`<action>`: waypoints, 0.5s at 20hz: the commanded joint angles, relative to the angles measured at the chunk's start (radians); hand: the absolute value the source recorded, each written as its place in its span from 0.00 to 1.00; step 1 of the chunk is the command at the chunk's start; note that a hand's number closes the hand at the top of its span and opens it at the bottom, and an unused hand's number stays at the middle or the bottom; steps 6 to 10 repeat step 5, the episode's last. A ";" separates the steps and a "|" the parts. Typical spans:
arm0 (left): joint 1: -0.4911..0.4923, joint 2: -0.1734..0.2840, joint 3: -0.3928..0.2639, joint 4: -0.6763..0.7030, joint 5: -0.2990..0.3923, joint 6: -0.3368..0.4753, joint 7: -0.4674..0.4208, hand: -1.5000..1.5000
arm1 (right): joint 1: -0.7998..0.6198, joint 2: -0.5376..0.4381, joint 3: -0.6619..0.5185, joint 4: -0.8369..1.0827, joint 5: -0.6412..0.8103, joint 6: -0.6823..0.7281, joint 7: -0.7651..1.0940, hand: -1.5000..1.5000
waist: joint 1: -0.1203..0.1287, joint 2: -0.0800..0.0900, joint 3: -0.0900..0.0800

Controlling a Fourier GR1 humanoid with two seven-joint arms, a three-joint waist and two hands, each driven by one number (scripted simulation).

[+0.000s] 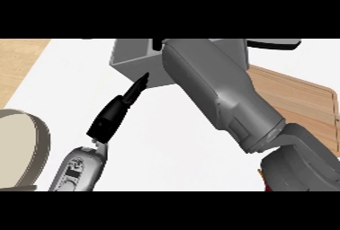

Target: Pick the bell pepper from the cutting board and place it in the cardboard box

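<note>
White counter top (pixel 172 148); pale wood surface (pixel 20 58) at left.

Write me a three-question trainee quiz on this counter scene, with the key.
1. True or false: the bell pepper lies in plain sight on the cutting board.
2. The right forearm stretches toward which thing? A) the box B) the beige round dish C) the counter's left edge
3. How are the left hand's fingers held?

Key: 1. False; no pepper shows on the visible part of the board. 2. A. 3. Straight, pointing up toward the box, holding nothing.
</note>
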 commanded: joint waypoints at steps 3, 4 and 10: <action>0.021 0.013 0.021 -0.001 0.005 0.004 -0.008 0.50 | 0.033 0.004 -0.126 -0.053 -0.079 -0.279 -0.135 0.00 | -0.037 -0.005 0.001; 0.020 -0.010 0.006 -0.010 -0.006 0.024 0.020 0.50 | 0.008 -0.028 -0.160 -0.062 -0.108 -0.260 -0.166 0.00 | -0.043 -0.009 0.002; 0.001 0.012 0.026 -0.006 0.010 0.001 0.021 0.50 | 0.023 0.000 -0.162 -0.045 -0.100 -0.317 -0.170 0.00 | -0.046 -0.009 0.001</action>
